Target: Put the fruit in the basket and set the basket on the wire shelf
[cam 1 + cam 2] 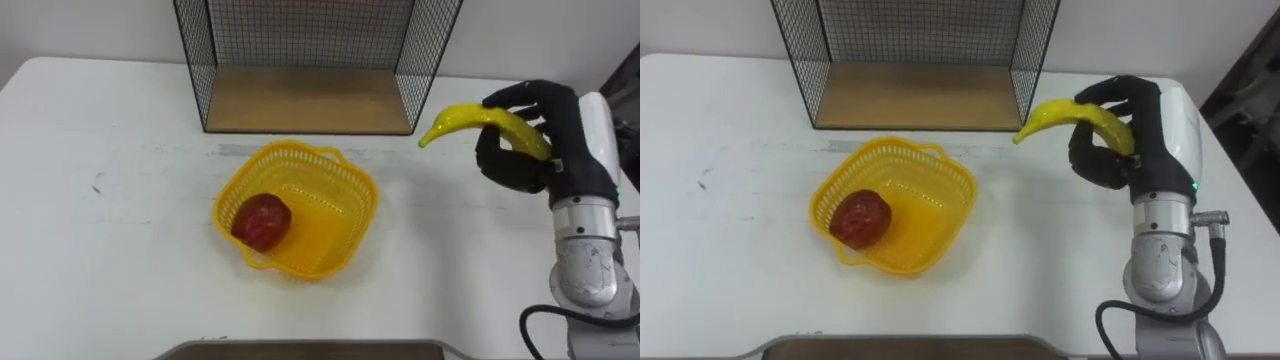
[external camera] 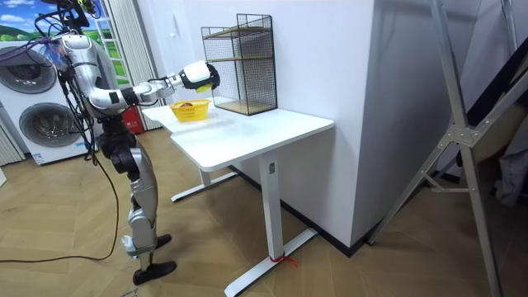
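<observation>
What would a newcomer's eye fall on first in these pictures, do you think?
The yellow banana stands out, gripped in the right robot hand over the white table, right of the yellow basket. Next comes the red fruit lying inside that basket, in front of the wire shelf.

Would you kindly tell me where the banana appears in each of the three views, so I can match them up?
Left eye view: the banana is at the right, gripped by the right hand, to the right of the basket.
Right eye view: the banana is right of centre, in the same hand.
Room view: upper left, a small yellow bit at the raised hand.
Shared landmark: the wire shelf behind the basket.
</observation>
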{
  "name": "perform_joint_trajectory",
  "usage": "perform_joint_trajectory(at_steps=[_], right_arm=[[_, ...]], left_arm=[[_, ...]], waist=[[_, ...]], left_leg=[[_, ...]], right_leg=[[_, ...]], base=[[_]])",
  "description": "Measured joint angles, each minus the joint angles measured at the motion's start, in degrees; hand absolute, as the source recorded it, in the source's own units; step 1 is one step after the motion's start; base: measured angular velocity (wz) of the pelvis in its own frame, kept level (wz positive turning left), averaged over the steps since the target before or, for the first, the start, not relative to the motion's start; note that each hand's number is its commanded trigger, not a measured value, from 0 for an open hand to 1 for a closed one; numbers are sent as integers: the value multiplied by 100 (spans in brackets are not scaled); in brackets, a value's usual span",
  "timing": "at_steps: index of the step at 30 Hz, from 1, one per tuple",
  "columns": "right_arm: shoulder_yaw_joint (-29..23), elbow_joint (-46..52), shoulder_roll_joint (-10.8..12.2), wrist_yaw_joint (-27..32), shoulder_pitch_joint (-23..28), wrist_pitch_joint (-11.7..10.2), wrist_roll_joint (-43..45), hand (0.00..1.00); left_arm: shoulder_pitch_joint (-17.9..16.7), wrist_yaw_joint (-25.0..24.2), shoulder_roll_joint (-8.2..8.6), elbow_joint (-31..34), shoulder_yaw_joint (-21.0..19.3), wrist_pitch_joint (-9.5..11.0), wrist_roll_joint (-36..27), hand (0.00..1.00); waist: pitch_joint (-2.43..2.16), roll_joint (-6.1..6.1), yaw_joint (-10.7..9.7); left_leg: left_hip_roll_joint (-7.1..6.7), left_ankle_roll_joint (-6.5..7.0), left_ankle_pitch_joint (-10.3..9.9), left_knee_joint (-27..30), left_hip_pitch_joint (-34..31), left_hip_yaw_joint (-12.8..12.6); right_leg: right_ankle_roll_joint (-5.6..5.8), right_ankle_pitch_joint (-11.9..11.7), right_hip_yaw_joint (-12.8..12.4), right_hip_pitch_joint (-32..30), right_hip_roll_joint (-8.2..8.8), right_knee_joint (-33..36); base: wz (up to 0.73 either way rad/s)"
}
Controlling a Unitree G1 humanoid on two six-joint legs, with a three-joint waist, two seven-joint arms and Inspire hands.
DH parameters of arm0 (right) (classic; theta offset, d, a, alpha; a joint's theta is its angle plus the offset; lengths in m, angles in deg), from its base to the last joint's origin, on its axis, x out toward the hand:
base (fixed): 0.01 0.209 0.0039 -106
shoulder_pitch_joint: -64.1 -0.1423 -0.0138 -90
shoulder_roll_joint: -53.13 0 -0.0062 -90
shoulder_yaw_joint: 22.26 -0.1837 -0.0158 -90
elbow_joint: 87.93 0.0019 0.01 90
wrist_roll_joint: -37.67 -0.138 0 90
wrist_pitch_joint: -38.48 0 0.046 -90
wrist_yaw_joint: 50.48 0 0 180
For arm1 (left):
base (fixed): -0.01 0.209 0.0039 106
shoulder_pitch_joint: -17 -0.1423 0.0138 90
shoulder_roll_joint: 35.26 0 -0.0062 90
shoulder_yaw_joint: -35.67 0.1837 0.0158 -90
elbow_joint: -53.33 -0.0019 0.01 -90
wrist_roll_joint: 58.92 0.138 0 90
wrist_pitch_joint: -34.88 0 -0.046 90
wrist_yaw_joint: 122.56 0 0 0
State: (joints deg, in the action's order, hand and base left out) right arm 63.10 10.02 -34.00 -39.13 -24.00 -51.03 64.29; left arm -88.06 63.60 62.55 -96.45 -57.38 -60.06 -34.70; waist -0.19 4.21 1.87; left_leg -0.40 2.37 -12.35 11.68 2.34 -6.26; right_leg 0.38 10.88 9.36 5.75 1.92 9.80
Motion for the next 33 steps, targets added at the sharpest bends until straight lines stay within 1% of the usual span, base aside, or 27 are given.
perform_joint_trajectory(at_steps=[3,5,6,8,10,11,12,15,17,18,20,21,23,28,31,32,33], right_arm=[[257,205,-11,94,-12,-13,40,100],[475,256,-11,114,-103,-47,72,100],[521,265,-11,114,-131,-47,86,100],[642,371,-11,96,-175,-46,132,100],[763,454,-10,95,-192,-45,132,100],[851,461,-8,88,-207,-47,132,100],[895,464,-8,85,-207,-45,112,100],[1243,476,-9,1,-208,-41,84,100],[1532,514,-11,-252,-210,-39,157,100],[1606,514,-13,-315,-214,-36,196,100],[1879,514,-14,-588,-219,-31,291,100],[1929,514,-14,-652,-227,-30,294,100],[2025,514,-13,-837,-281,-12,326,100],[2033,515,-14,-1073,-311,95,491,100],[2034,516,-14,-1193,-311,97,574,100],[2034,523,-14,-1229,-311,97,594,83],[2034,529,-15,-1250,-311,97,610,16]], left_arm=[[31,0,6,8,96,18,-3,0],[60,0,22,16,130,27,0,0],[80,-1,30,15,131,28,0,0],[175,-2,66,-9,153,30,-5,0],[229,-3,60,-56,161,39,-117,0],[245,-3,58,-108,183,36,-215,0],[248,-3,57,-117,214,33,-233,0],[328,-16,47,-182,330,20,-220,0],[432,-29,39,-202,346,21,-220,0],[441,-30,35,-203,364,21,-221,0],[468,-30,28,-201,427,22,-221,0],[489,-30,21,-201,440,23,-221,0],[523,-30,5,-202,444,21,-221,0],[579,-30,-41,-203,451,19,-222,0],[634,-30,-44,-205,452,16,-221,0],[656,-29,-50,-205,452,16,-222,0],[656,-29,-54,-205,452,16,-221,0]], waist=[[17,-31,27],[26,-71,42],[31,-88,55],[20,-142,158],[16,-154,173],[15,-153,175],[14,-150,179],[12,-142,215],[8,-118,322],[11,-112,335],[-2,-92,351],[-4,-88,352],[9,-62,350],[23,-14,347],[23,-3,344],[19,3,346],[16,7,346]], left_leg=[[2,0,0,5,-28,-24],[14,0,0,-6,-28,-92],[16,-1,0,-10,-29,-106],[14,-1,0,-30,-25,-149],[16,-3,2,-26,-23,-142],[17,-5,3,-23,-17,-137],[16,-5,3,-24,-19,-135],[16,-5,3,-26,-37,-133],[18,-11,9,-34,-92,-137],[18,-11,10,-34,-100,-135],[19,-11,10,-32,-110,-113],[19,-11,10,-32,-112,-110],[14,-11,10,-29,-131,-95],[7,-11,10,-34,-181,-63],[4,-11,10,-38,-191,-55],[1,-11,10,-36,-203,-51],[-1,-11,10,-34,-214,-51]], right_leg=[[0,0,-33,-75,1,-4],[0,0,-134,-112,-7,-5],[0,0,-137,-112,-8,-3],[0,0,-148,-119,-6,-2],[0,0,-145,-110,-8,-3],[0,0,-146,-103,-11,-4],[0,0,-151,-103,-13,-6],[0,0,-145,-115,-12,-6],[0,0,-149,-177,-14,-2],[0,0,-148,-181,-14,-2],[0,0,-141,-179,-16,-2],[0,0,-137,-177,-16,-2],[0,0,-136,-183,-15,-2],[0,0,-136,-202,-13,-3],[0,0,-137,-222,-13,-3],[0,0,-138,-243,-13,-3],[0,0,-138,-254,-13,-3]], base=[[-6],[-14],[-15],[-10],[-2],[0],[0],[0],[0],[0],[6],[5],[4],[3],[0],[0],[0]])
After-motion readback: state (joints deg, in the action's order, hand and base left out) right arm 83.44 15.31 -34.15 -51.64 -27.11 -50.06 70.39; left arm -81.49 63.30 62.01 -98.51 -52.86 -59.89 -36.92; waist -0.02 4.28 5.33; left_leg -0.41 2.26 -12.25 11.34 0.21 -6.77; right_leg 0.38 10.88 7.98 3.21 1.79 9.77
